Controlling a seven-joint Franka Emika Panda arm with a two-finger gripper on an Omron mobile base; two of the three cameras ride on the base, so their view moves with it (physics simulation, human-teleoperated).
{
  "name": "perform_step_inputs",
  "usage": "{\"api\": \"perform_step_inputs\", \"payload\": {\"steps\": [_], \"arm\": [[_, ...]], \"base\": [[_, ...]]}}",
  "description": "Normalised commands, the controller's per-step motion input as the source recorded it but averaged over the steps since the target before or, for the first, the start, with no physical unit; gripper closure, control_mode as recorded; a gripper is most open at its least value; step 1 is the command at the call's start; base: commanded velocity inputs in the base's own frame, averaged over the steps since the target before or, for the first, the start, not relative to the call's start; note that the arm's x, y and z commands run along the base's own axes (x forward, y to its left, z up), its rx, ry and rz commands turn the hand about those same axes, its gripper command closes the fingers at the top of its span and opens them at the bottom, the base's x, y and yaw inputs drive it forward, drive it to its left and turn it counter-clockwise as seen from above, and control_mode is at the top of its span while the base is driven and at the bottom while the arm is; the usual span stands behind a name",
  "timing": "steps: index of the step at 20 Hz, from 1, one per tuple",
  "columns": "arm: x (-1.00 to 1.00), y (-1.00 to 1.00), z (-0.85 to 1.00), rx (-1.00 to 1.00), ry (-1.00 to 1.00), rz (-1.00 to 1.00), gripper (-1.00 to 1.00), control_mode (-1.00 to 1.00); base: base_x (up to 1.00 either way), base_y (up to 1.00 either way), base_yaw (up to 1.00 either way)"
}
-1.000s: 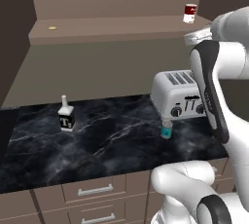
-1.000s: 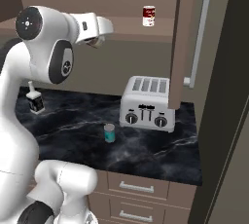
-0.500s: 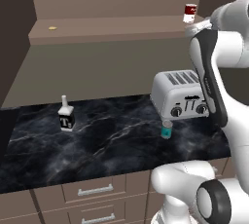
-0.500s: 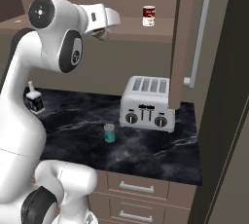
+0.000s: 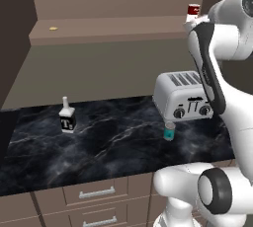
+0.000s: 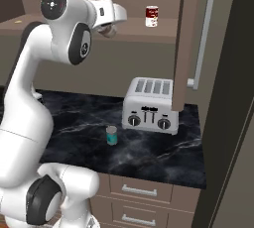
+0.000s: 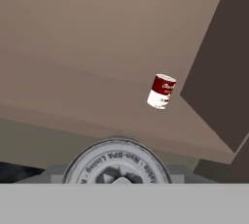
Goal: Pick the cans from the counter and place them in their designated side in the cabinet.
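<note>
While the cabinet (image 6: 74, 28) shelf board spans the wall above the counter (image 5: 99, 142), the gripper (image 6: 106, 29) hangs at its front edge, closed on a can (image 7: 116, 167) whose silver lid faces the hand camera. Ahead and right of it on the shelf stands a red-and-white can (image 6: 152, 16). Below, just in front of the toaster (image 6: 150, 105), the teal can (image 6: 112, 135) stands upright.

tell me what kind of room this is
Most likely a kitchen, computer-rendered: a four-slot toaster stands on a black marble counter above drawers, and a red-and-white can sits on a brown wall cabinet shelf.
</note>
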Motion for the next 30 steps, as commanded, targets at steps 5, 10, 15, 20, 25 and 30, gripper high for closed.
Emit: {"api": "perform_step_inputs", "payload": {"steps": [5,10,15,20,25,30], "arm": [[0.33,-0.05,0.0,0.0,0.03,0.0,1.0,-1.0],[0.32,-0.09,0.0,0.0,0.02,0.0,1.0,-1.0],[0.33,-0.11,0.0,0.0,0.03,0.0,1.0,-1.0],[0.35,-0.09,0.0,0.0,0.03,0.0,1.0,-1.0],[0.37,-0.09,-0.05,0.0,0.03,0.0,1.0,-1.0],[0.36,-0.09,-0.07,0.0,0.03,0.0,1.0,-1.0]], "base": [[0.0,0.0,0.0],[0.0,0.0,0.0],[0.0,0.0,0.0],[0.0,0.0,0.0],[0.0,0.0,0.0],[0.0,0.0,0.0]]}}
